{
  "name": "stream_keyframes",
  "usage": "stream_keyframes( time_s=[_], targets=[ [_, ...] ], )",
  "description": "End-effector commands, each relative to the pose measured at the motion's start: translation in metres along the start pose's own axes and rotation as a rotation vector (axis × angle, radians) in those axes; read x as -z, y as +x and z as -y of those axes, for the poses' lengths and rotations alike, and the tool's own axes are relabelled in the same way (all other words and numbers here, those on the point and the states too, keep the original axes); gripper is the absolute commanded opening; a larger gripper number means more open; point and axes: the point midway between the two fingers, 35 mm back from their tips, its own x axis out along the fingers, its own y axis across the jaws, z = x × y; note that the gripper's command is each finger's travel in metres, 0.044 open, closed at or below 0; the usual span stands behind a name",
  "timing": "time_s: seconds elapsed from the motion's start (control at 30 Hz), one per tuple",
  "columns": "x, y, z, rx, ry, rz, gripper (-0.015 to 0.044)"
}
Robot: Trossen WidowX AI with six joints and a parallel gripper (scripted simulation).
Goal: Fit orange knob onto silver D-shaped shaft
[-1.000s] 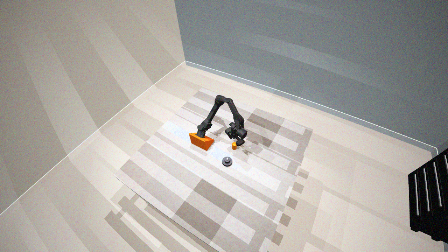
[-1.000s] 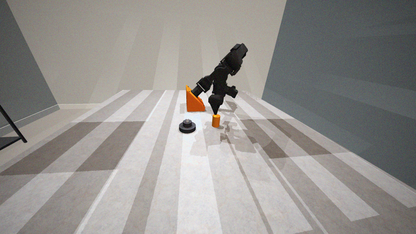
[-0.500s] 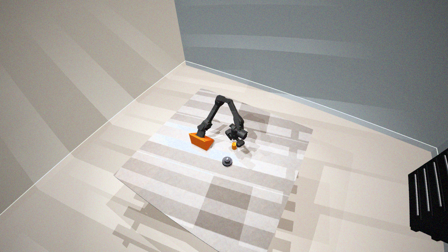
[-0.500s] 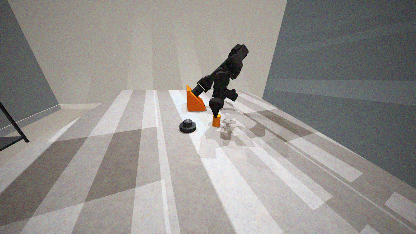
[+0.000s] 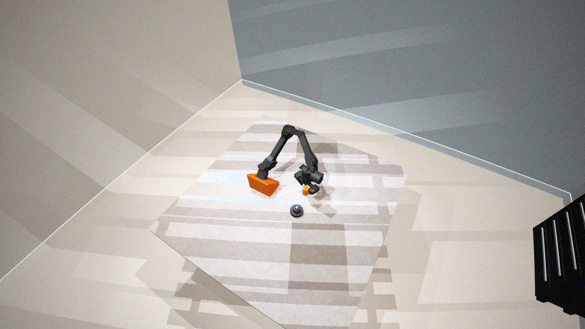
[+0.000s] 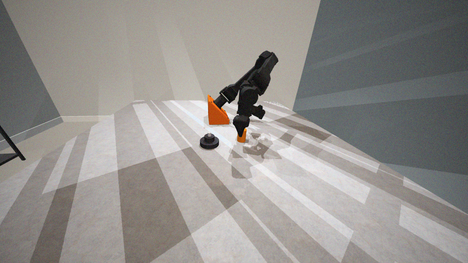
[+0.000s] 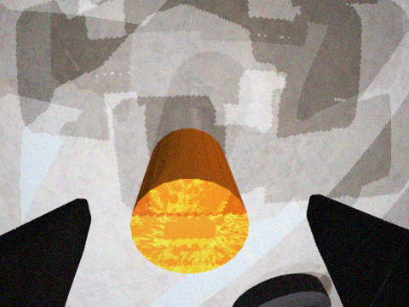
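Note:
The orange knob point(image 5: 305, 191) point(image 6: 242, 139) point(image 7: 189, 243) stands upright on the table; its underside and hole are hidden. My gripper point(image 5: 306, 183) point(image 6: 241, 132) point(image 7: 200, 211) is open and empty above the knob. In the wrist view the fingertips are wide apart, with the knob between them and a gap on both sides. The dark round pedestal point(image 5: 292, 213) point(image 6: 209, 146) point(image 7: 277, 285) stands left of the knob in the exterior view and is cut off at the bottom of the wrist view. Its silver shaft point(image 5: 296, 207) point(image 6: 209, 134) points up, bare; its flat side cannot be made out.
The arm's orange base point(image 5: 263, 187) point(image 6: 217, 116) stands behind the pedestal in the exterior view. A black slatted object point(image 5: 560, 253) is at the far right of the top view. Striped shadows and light bands cross the table top point(image 5: 253, 262) point(image 6: 261, 235).

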Motion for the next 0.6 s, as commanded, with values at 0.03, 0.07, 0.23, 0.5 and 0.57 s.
stream_keyframes(
  time_s=[0.03, 0.07, 0.23, 0.5, 0.57],
  targets=[
    [0.0, 0.011, -0.002, -0.009, 0.007, 0.002, 0.044],
    [0.0, 0.012, -0.002, -0.009, 0.007, 0.002, 0.044],
    [0.0, 0.02, -0.002, -0.009, 0.007, 0.003, 0.044],
    [0.0, 0.033, -0.004, -0.01, 0.007, 0.005, 0.044],
    [0.0, 0.036, -0.004, -0.011, 0.007, 0.006, 0.044]
  ],
)
